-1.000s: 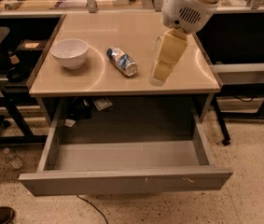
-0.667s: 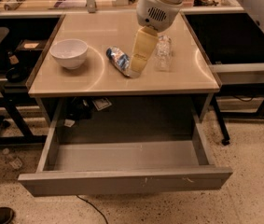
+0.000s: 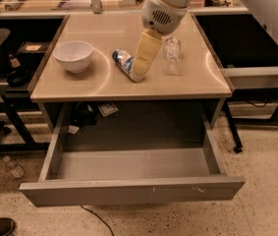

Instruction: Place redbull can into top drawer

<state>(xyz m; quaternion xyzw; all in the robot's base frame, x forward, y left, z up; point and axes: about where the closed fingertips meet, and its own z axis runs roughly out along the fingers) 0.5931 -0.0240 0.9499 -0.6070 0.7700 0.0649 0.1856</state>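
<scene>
End effector (image 3: 139, 72) moved left, overlapping redbull can (image 3: 122, 60)

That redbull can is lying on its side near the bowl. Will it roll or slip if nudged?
Likely yes: the redbull can lies on its side on the smooth tabletop, so a nudge could roll it. Its shiny metal skin probably slips. The gripper is well above its nearer end, so a sideways push might spin it.

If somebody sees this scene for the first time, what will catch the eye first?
The top drawer stands pulled wide open below the beige tabletop. Above it, the gripper reaches down toward the redbull can, which lies on its side mid-table, between a white bowl and a clear plastic bottle.
</scene>
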